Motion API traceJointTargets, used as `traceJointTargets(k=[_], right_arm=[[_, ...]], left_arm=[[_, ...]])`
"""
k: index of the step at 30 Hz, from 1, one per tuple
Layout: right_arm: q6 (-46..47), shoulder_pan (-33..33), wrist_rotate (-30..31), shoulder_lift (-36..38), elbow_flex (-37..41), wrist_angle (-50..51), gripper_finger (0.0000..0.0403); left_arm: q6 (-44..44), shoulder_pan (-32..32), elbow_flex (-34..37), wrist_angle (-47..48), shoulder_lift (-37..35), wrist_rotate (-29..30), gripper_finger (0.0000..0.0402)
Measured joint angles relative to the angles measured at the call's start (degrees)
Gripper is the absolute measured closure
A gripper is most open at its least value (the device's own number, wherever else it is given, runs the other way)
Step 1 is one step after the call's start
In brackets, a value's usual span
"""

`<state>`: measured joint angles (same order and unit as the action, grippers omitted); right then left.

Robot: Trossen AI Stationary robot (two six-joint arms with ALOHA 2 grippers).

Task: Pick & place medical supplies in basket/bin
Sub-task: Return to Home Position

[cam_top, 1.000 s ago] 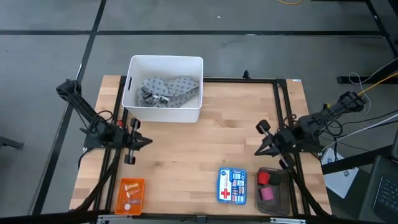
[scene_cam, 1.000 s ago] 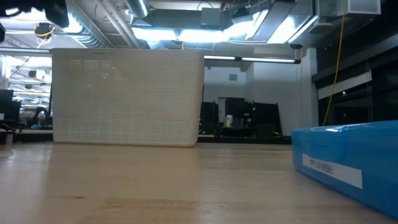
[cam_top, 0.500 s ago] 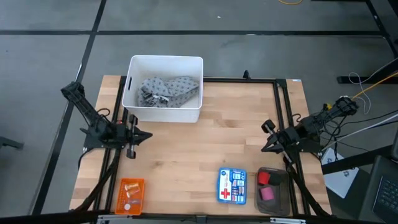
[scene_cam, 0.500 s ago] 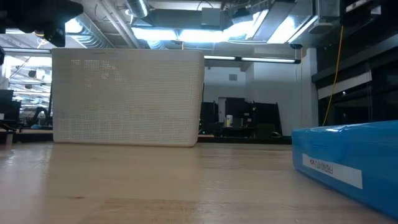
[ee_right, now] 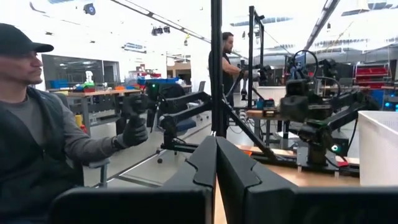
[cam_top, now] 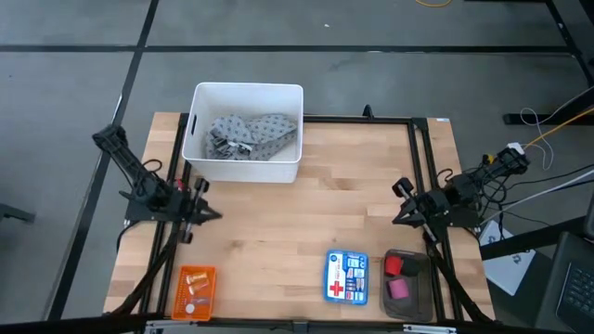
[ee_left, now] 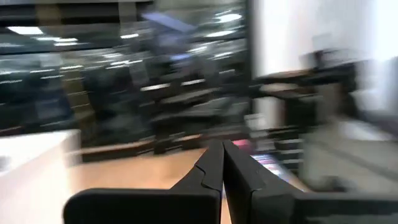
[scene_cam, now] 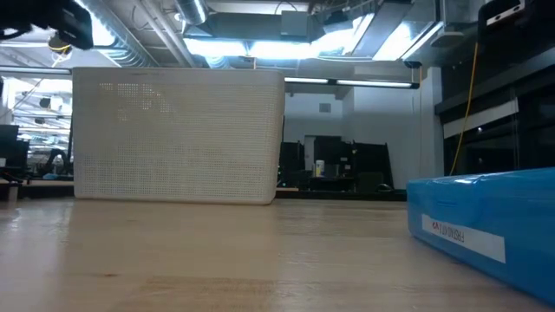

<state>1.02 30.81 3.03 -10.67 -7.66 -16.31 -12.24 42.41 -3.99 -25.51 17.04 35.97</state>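
Left gripper (cam_top: pixel 212 214): fingers pressed together on nothing, as its wrist view shows; it hangs over the left edge of the wooden table (cam_top: pixel 306 204), long axis pointing inward across the table.
Right gripper (cam_top: pixel 397 219): likewise closed and empty, over the right edge, pointing inward at the left one; the two are well apart.
Grey-blue patterned cloth (cam_top: pixel 251 134): crumpled inside the white plastic bin (cam_top: pixel 246 87) at the far left corner, beyond the left gripper and nearer that arm.
Red and pink cylinder-like pieces (cam_top: pixel 393 266): in the black bin (cam_top: pixel 422 288) at the near right edge, nearer the right arm.
Tan-gold vial-like pieces (cam_top: pixel 195 277): in the orange tray (cam_top: pixel 179 306) at the near left corner.
Blue first-aid box (cam_top: pixel 346 277): flat on the table just beside the black bin.
Deciding relation: no supply lies between the grippers or ahead of either, so each arm likely only needs to fold back to its own side.
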Motion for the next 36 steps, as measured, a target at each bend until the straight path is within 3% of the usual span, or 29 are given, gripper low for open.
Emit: traceJointTargets(k=[3, 9, 14, 19, 25, 30, 36], right_arm=[[0.01, 0.0, -0.03, 0.04, 0.0, 0.08, 0.039], [1.56, 0.0, -2.41, -0.03, 0.33, 1.29, 0.039], [3.5, -0.06, -2.41, 0.82, 5.6, 1.21, 0.039], [7.09, -0.87, -0.68, 3.62, 6.74, 4.81, 0.039], [2.36, -1.09, -2.14, 7.29, 6.73, 8.13, 0.039], [3.22, -1.11, 2.79, 9.37, 6.73, 14.82, 0.039], [1.07, -1.14, -1.03, 9.24, 6.73, 15.51, 0.039]], left_arm=[[3.28, -1.51, 0.0, 4.52, -1.94, -6.5, 0.0397], [10.93, -4.49, 3.06, 10.34, -7.76, -9.02, 0.0398], [13.8, -6.56, 3.13, 16.01, -10.65, -11.22, 0.0396], [13.91, -7.68, 3.19, 17.22, -11.11, -13.45, 0.0397], [15.81, -9.05, 3.26, 20.21, -11.11, -13.64, 0.0396], [14.71, -11.09, 3.28, 21.77, -10.53, -15.33, 0.0397], [14.75, -13.38, 3.3, 22.29, -8.47, -18.88, 0.0395]])
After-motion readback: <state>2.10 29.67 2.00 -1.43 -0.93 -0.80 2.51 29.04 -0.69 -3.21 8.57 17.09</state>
